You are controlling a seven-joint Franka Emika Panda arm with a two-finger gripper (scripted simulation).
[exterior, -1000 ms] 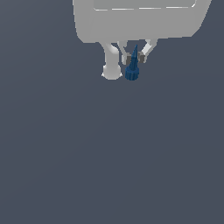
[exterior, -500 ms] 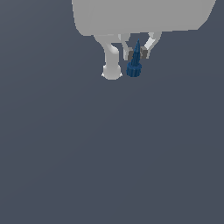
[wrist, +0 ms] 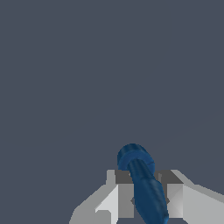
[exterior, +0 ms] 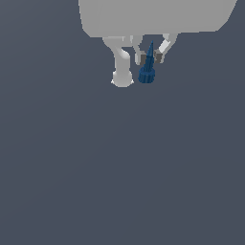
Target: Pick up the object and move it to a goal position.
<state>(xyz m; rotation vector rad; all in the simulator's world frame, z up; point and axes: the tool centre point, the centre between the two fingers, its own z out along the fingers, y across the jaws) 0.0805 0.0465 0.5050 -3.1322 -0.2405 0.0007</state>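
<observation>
The object (exterior: pixel 148 68) is a small dark blue piece with a ridged round base and a pointed cone. It hangs base down between the two grey pads of my gripper (exterior: pixel 150 58), which is shut on its cone. In the wrist view the object (wrist: pixel 142 183) sticks out past the fingertips (wrist: pixel 125 192), base end outward. The large white hand fills the top of the exterior view, and a rounded white part behind it (exterior: pixel 121 72) stands on the exterior view's left of the object.
Apart from the rounded white part, only a plain dark grey-blue surface (exterior: pixel 122 167) shows below and around the gripper in both views. No goal marker or other object is visible.
The gripper with the object has risen slightly in the exterior view over the last second. The grip on the object is unchanged.
</observation>
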